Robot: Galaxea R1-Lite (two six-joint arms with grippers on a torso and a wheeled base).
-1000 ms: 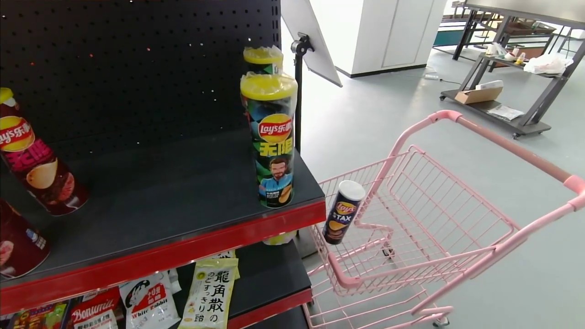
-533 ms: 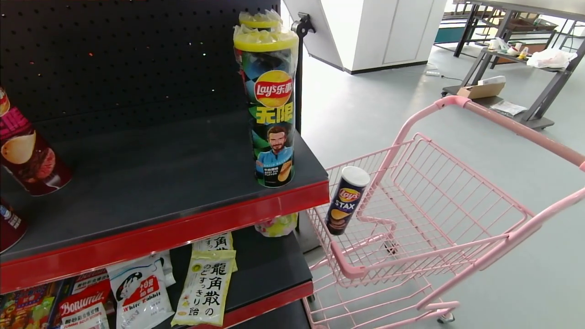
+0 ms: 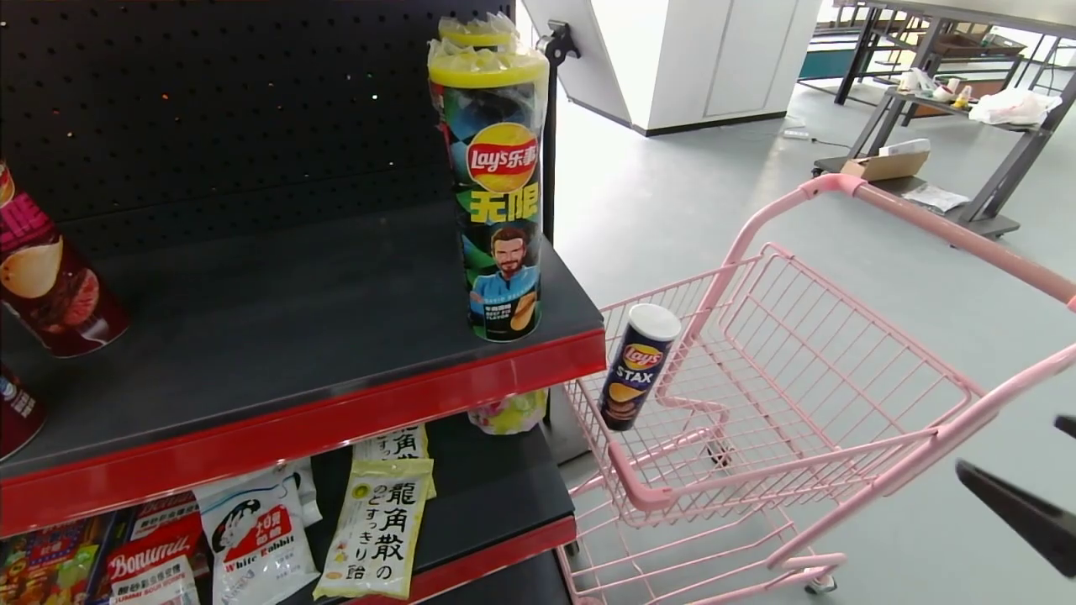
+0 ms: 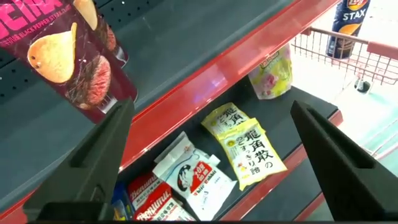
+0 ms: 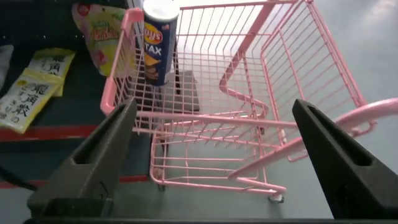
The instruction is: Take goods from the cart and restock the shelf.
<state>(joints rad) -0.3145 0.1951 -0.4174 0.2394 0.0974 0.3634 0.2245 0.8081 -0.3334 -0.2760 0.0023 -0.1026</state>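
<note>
- A dark blue chip can (image 3: 637, 367) with a white lid is seen standing in the pink cart (image 3: 941, 237), against the wire wall at the corner nearest the shelf (image 3: 277, 336).
- On the shelf's black board, a tall can with a yellow lid (image 3: 498, 210) is stood near the red front edge on the cart's side; a dark red can (image 3: 46, 277) is placed well apart at the other end.
- Sweet bags (image 3: 382, 521) are laid on the lower shelf (image 3: 496, 496).
- The left claw (image 4: 211, 104) is held spread and empty before the shelf's red edge, near the dark red can.
- The right claw (image 5: 214, 102) is held spread and empty beside the cart, apart from the dark blue chip can.
</note>
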